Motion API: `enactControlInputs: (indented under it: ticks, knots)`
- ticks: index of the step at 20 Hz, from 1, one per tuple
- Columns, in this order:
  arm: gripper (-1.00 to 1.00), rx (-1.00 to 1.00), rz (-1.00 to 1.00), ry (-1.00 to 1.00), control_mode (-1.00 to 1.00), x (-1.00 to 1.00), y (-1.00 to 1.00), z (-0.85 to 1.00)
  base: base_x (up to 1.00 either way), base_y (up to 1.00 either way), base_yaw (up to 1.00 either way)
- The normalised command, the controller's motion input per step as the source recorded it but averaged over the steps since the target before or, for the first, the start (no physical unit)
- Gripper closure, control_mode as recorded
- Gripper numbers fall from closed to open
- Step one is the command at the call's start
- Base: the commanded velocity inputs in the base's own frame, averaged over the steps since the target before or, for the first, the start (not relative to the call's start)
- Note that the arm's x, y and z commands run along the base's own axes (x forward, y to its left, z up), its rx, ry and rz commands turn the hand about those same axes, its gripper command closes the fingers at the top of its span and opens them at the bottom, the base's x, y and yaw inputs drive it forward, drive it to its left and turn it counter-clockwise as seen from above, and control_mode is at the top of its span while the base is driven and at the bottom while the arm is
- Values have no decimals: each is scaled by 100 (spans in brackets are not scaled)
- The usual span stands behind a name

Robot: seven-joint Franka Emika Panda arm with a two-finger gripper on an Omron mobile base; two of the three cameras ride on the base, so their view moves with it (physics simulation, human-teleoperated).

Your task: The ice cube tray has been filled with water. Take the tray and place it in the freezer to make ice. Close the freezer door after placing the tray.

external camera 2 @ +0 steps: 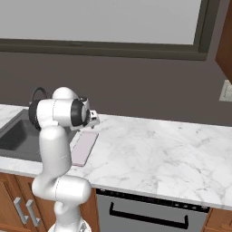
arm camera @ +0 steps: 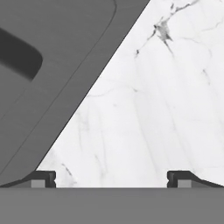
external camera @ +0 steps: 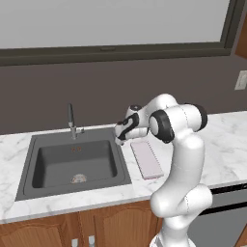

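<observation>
I've got the ice cube tray [external camera: 146,158] lying flat on the marble counter [external camera: 226,144], just right of the sink [external camera: 77,161], long side parallel to the sink's right rim. Long axis runs from the counter's front edge back toward the wall; the near end sits close to the front edge.

Gripper [arm camera: 111,177] is spread wide, nothing between the fingertips [arm camera: 43,178]. It hovers just off the tray's far end, near the sink's back right corner. Hand camera looks down at bare marble and the grey sink rim; tray isn't under the tips.

My read on handling: thin rigid slab, probably light, but it's full of water, so any tilt spills. Smooth surface looks slippery. It lies flush on the counter with little edge to get under. I'd pinch across the short width near the middle of its length, so it balances and stays level. Grabbing an end would likely let it droop or twist.
</observation>
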Motion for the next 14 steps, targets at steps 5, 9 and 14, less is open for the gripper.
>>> enactControlInputs:
  ticks: [5,9,14]
  knots:
    - [-100,0,0,0,-100,27,0,-30,0,0,0]
    - [-100,0,0,0,-100,26,0,-29,0,0,0]
    - [-100,-1,0,0,-100,6,0,-43,0,0,0]
